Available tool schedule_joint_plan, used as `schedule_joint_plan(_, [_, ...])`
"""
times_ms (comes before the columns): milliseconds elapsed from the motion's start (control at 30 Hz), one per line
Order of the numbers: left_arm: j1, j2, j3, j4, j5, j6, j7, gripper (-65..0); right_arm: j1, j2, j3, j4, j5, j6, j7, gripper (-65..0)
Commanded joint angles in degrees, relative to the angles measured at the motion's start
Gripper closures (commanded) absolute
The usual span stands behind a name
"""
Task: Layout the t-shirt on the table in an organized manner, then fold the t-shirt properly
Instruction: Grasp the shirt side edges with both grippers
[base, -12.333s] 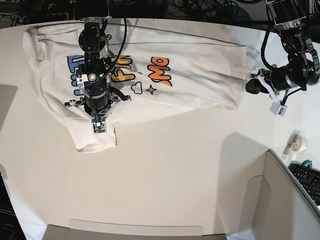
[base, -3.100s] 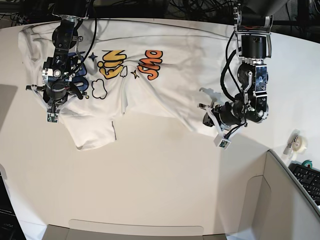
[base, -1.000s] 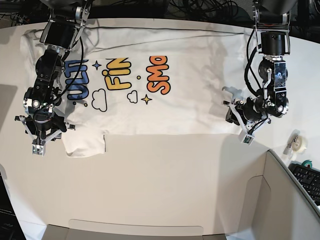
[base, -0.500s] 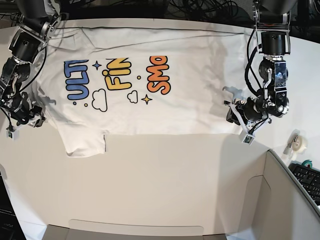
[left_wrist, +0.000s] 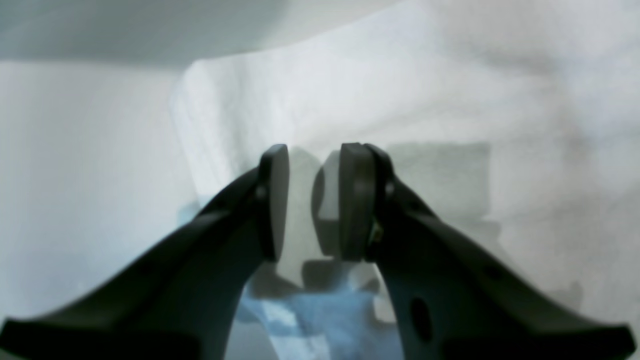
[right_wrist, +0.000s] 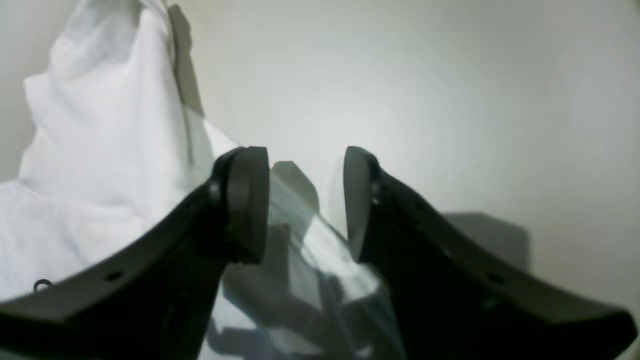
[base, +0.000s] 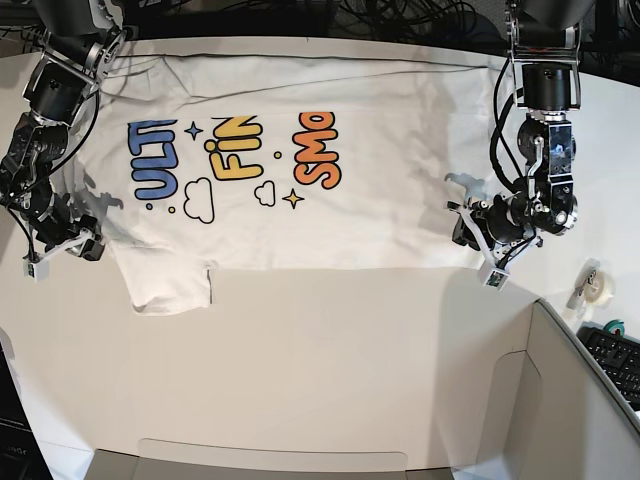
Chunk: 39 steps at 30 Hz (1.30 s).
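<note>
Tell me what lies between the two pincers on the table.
In the base view, the spread t-shirt fills the stretch between the right pincer and the left pincer; nothing else lies there.

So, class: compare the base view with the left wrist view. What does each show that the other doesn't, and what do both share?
Only the base view shows the coloured lettering, both arms, the right gripper and a tape roll. Only the left wrist view shows the left gripper up close, its fingers parted with a gap. Both share the t-shirt lying on the table.
</note>
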<state>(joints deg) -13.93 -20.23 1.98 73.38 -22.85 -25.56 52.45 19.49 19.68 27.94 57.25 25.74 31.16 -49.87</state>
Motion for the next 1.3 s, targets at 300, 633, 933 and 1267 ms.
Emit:
schedule_joint_plan(300, [-1.1,-0.7,-0.2,0.5,0.1,0.0,0.2,-17.7,-0.5,-1.1,-0.2,0.2,-0.8,0.6,-2.4,-25.3])
schedule_joint_plan(633, [-1.1,-0.7,-0.2,0.5,0.1,0.0,0.2,-17.7,-1.5,-1.2,-0.2,-0.2,-0.8,0.6,-2.5,-25.3])
schedule_joint_plan(933, [-1.1,-0.7,-0.2,0.5,0.1,0.0,0.2,-17.7,-3.0,-1.2,-2.7,-0.1,-0.7,0.6,-2.6,-25.3])
schedule_joint_plan(1267, [-1.2,-0.7,-0.2,0.5,0.1,0.0,0.2,-17.7,-3.1,-2.4,-9.8,-0.1,-0.3,0.6,-4.8,-25.3])
